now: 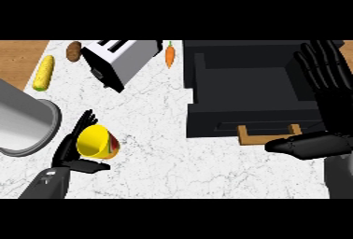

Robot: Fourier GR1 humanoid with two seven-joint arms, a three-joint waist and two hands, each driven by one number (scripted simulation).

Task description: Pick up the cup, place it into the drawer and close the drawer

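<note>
A: Cup (pixel 97 140) position, axis?
B: Lower left of frame, standing upright, mouth facing up, long axis roughly vertical.
A: Left hand (pixel 72 150)?
B: Fingers and thumb open around the cup.
A: Right hand (pixel 322 102)?
B: Right edge, fingers straight and spread, over the black drawer (pixel 241 100), holding nothing.

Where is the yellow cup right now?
In the head view the yellow cup is at lower left, between the open left hand's fingers and thumb, beside the grey pot, far from the open drawer.

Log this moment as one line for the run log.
left hand: open around yellow cup | right hand: open over drawer | drawer: open, nothing visible inside | phase: hand at cup, not yet grasped
</note>
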